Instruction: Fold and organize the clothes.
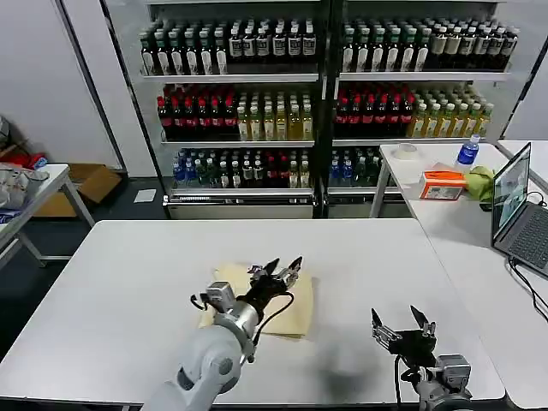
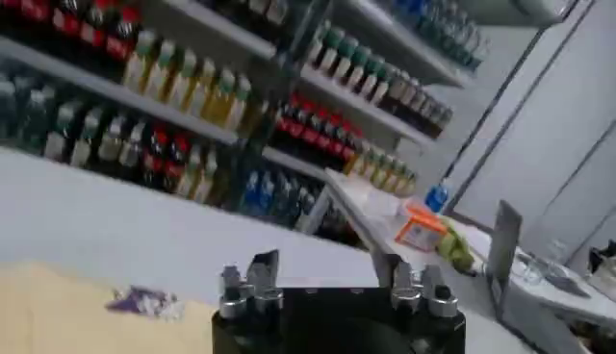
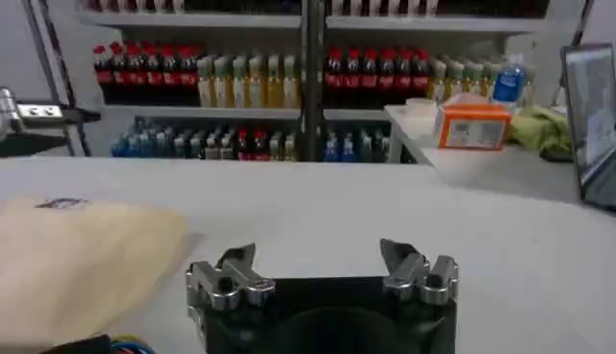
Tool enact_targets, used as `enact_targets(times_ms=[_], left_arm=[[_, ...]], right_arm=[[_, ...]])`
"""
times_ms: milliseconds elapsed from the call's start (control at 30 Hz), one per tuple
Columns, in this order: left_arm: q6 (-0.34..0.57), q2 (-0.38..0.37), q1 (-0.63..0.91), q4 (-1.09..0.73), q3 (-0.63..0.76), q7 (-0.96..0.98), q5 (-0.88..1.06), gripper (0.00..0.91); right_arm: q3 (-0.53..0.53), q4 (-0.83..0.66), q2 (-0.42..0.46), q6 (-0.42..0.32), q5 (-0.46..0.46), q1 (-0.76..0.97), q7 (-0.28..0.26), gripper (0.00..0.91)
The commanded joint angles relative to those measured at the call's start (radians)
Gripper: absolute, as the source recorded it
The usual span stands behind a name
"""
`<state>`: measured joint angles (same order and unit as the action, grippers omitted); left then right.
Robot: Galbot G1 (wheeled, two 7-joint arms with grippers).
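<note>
— Where is the soft pale yellow T-shirt (image 1: pixel 295 310)?
— Folded on the white table (image 1: pixel 128 282), under the left gripper (image 1: pixel 284 269), fingers apart.
— And the right gripper (image 1: pixel 402 322)?
— Off to the side, well apart, open too.

Soft matt cloth on a smooth white counter, with dark hard-surfaced claws over and beside it.

The T-shirt (image 1: pixel 295 310) is thin, pale cream-yellow fabric, matt and limp, lying folded flat on the counter (image 1: pixel 128 282), whose top is smooth white with a faint sheen. Over the shirt, the left claw (image 1: pixel 285 269) looks like black plastic with silvery metal fittings; the right claw (image 1: pixel 401 324), well apart from the shirt, has the same finish. Behind the counter, shelves (image 1: pixel 235 77) carry glossy bottles.
</note>
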<state>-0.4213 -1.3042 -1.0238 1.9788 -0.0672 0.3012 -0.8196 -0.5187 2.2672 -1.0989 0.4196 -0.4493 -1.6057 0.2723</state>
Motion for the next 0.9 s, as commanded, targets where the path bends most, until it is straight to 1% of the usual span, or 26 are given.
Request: enact_targets(times_ms=[33,67,133,200,233,367,467,600,733,900], left_arm=[[0.074,0.104,-0.234,0.198,-0.319,-0.077,0.198,0.907],[0.087,0.111,-0.284,0.204,-0.378,-0.083,0.24,0.907],[0.108,0.117,-0.359,0.21,-0.44,-0.095,0.318,0.907],[0.142,0.118,-0.41,0.212,-0.496,-0.107,0.365,0.907],[0.155,0.116,-0.444,0.214,-0.517,-0.113,0.394,0.907],[0.19,0.111,-0.508,0.23,-0.588,-0.132,0.418,0.907],[0.202,0.108,-0.527,0.233,-0.61,-0.137,0.424,0.907],[0.206,0.097,-0.544,0.244,-0.617,-0.145,0.431,0.907],[0.207,0.082,-0.553,0.253,-0.618,-0.151,0.436,0.907],[0.206,0.08,-0.559,0.26,-0.617,-0.164,0.438,0.907]], right_arm=[[0.033,-0.019,-0.003,-0.118,0.103,0.034,-0.024,0.907],[0.043,-0.023,-0.007,-0.129,0.107,0.041,-0.024,0.907],[0.056,-0.032,-0.018,-0.144,0.108,0.052,-0.027,0.907],[0.068,-0.042,-0.027,-0.187,0.118,0.056,-0.031,0.907],[0.071,-0.042,-0.031,-0.195,0.132,0.056,-0.035,0.907],[0.082,-0.033,-0.041,-0.207,0.156,0.056,-0.04,0.907],[0.086,-0.033,-0.046,-0.207,0.163,0.06,-0.03,0.907],[0.08,-0.026,-0.05,-0.206,0.185,0.054,-0.029,0.907],[0.076,-0.016,-0.053,-0.205,0.185,0.045,-0.03,0.907],[0.077,-0.013,-0.059,-0.2,0.183,0.044,-0.032,0.907]])
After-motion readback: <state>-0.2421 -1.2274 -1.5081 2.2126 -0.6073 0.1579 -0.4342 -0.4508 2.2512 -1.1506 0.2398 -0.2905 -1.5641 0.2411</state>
